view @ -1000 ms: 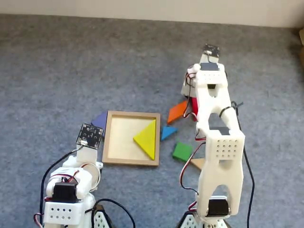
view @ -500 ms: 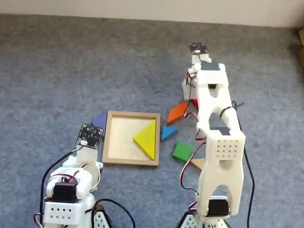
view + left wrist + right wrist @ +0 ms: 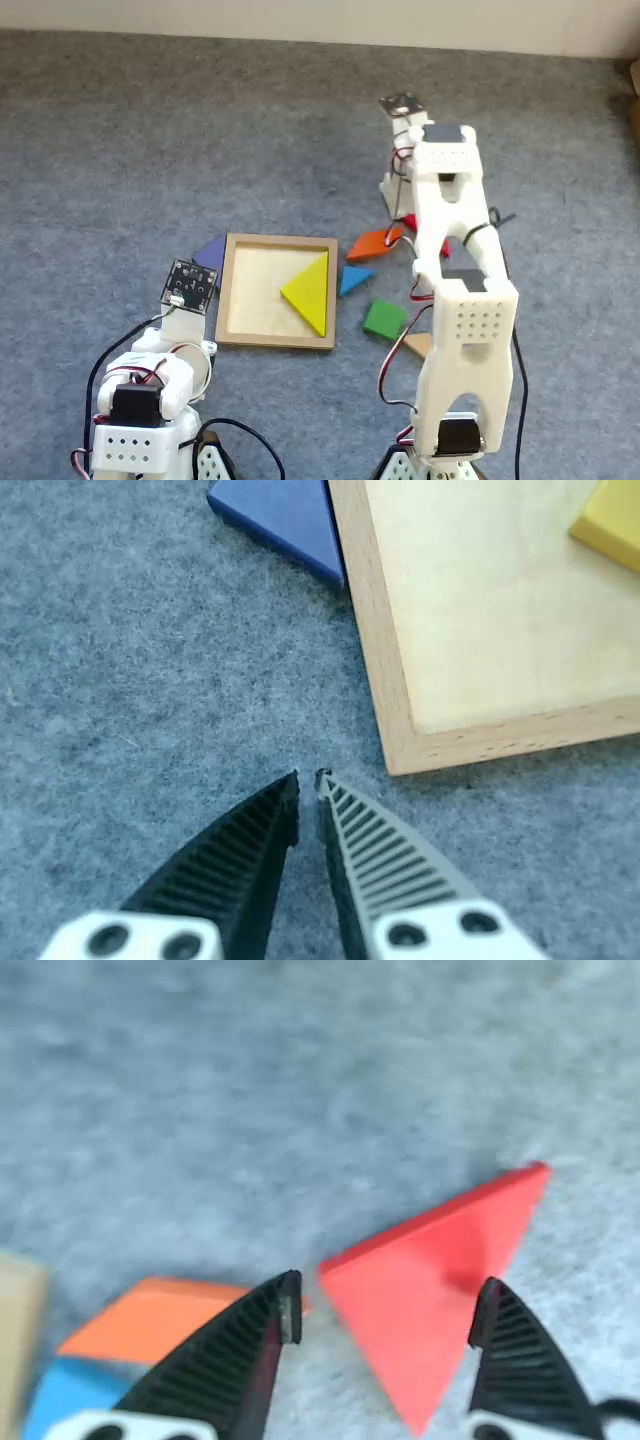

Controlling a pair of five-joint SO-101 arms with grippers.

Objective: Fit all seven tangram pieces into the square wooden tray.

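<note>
Carpet (image 3: 120,150) of grey colour covers the whole table in the high view. On the right half of the frame the right arm (image 3: 455,300) stretches from the lower edge up past the centre. The right gripper (image 3: 388,1310) is wide open and grips nothing. The red triangle (image 3: 440,1290) lies flat on the carpet between its two jaws (whether a jaw touches it, I cannot tell).

The square wooden tray (image 3: 226,290) lies flat a little left of the centre. The left arm (image 3: 150,390) sits in the lower left corner. The left gripper (image 3: 308,778) has its jaws almost together, holding nothing, over the carpet near a corner of the tray.

Inside the tray the yellow triangle (image 3: 310,292) lies against the right wall. The orange piece (image 3: 370,243) lies right of the tray's upper right corner, beside the right arm. The dark blue piece (image 3: 210,250) touches the tray's upper left corner from outside. The green square (image 3: 383,320) lies right of the tray's lower right corner. The small blue triangle (image 3: 352,279) is just beside the right rim, between orange and green. The tan piece (image 3: 418,345) shows partly from under the right arm.
</note>
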